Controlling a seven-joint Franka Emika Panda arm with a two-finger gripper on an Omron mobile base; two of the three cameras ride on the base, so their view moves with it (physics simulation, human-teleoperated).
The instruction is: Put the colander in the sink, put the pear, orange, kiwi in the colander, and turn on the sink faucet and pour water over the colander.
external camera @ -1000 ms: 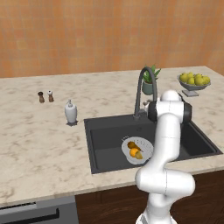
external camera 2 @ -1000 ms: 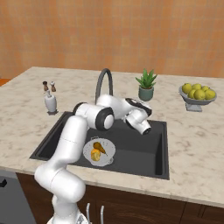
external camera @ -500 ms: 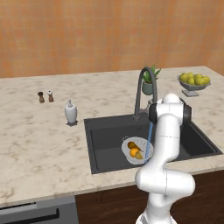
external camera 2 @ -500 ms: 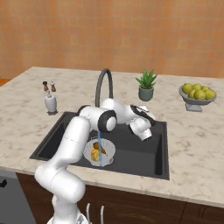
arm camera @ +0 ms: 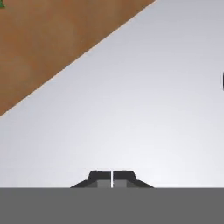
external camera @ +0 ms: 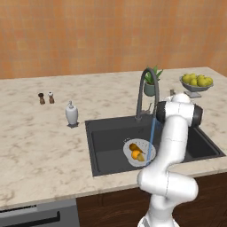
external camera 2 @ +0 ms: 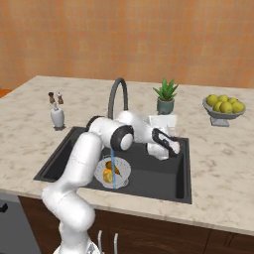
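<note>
I see no readable writing anywhere. My gripper [arm camera: 112, 179] has its tips pressed together on nothing. The colander [external camera: 139, 152] sits in the sink [external camera: 106, 138] holding the orange [external camera: 136, 154] and pear [external camera: 133, 146]; water [external camera: 152, 135] from the faucet [external camera: 146, 91] streams into it.

I can read no writing, label, brand, number or sign anywhere from my cameras.
</note>
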